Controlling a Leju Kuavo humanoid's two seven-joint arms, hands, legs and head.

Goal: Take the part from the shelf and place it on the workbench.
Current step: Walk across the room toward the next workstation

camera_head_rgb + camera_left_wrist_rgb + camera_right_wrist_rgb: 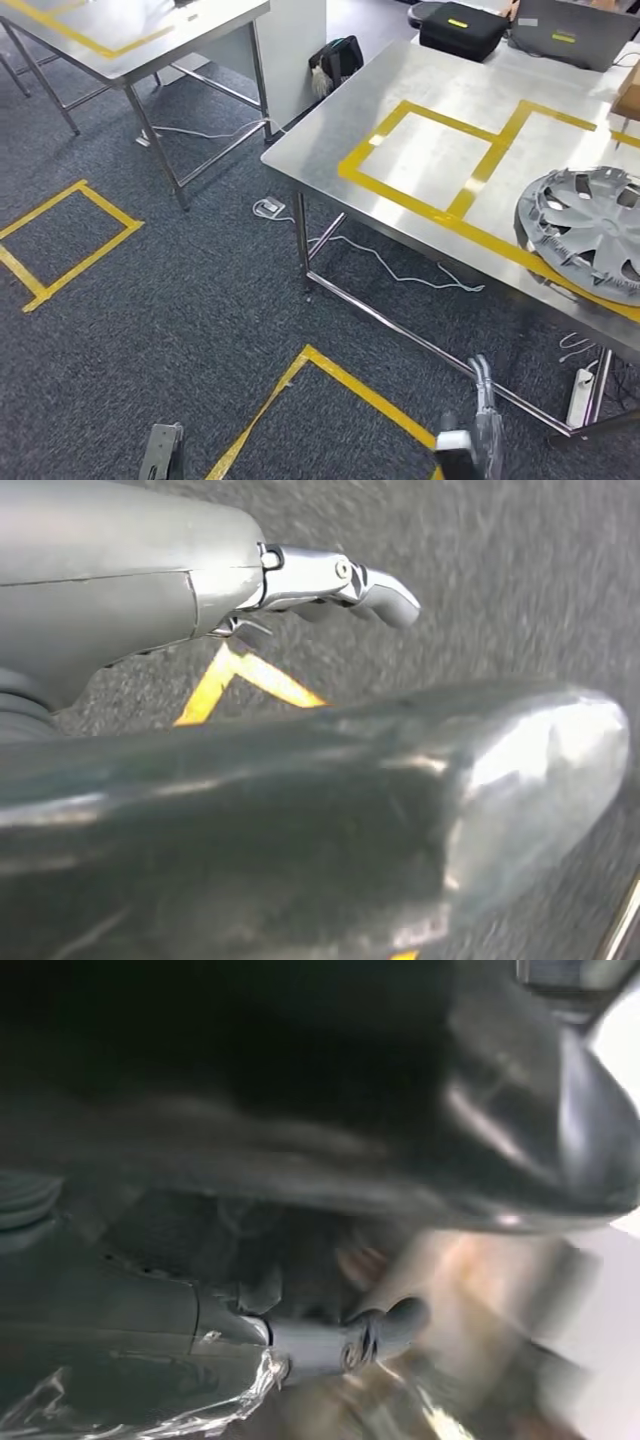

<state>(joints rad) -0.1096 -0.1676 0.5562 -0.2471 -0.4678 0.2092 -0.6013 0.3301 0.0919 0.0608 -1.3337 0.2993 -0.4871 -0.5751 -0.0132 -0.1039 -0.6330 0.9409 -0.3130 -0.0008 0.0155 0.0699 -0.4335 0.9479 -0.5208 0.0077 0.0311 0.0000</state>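
Item: grey wheel cover [585,233], lying flat on the steel workbench [423,95] at its right end, overlapping the yellow tape outline [423,205] there.

Right hand [483,425]: low at the bottom edge of the head view, over the carpet [189,330] in front of the workbench, below and well apart from the wheel cover; fingers extended, nothing in them.

Left hand [332,585]: seen in its wrist view over the carpet and a strip of floor tape [241,680]; fingers straight, holding nothing.

Also present: black case [460,30] and laptop [570,30] at the workbench's far edge; second steel table [128,35] at upper left.
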